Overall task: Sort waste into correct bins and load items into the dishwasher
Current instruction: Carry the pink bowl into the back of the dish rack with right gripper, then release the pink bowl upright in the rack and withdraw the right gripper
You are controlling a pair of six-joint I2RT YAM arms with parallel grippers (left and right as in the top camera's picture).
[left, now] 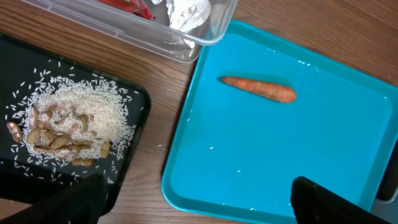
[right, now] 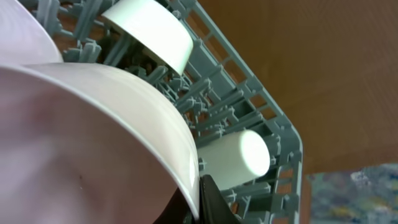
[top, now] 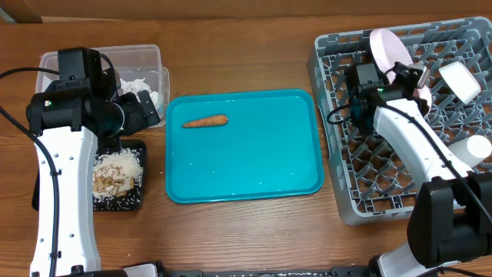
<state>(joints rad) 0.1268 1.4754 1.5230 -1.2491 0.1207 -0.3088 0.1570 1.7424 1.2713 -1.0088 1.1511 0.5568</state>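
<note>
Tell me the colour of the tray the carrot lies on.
The tray under the carrot is teal; the left wrist view shows it best.

Orange carrot piece (top: pixel 204 121), teal tray (top: pixel 254 161); grey lattice dish rack (top: pixel 338 192), pink plate (top: pixel 387 48); black tray (top: pixel 123 201)

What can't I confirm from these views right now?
Inside the clear tub: left arm partly covers it overhead; left wrist view crops it at the top edge.
Whether the right fingers hold the plate: plate fills the right wrist view; overhead too small.
The chopsticks: not visible anywhere.
</note>
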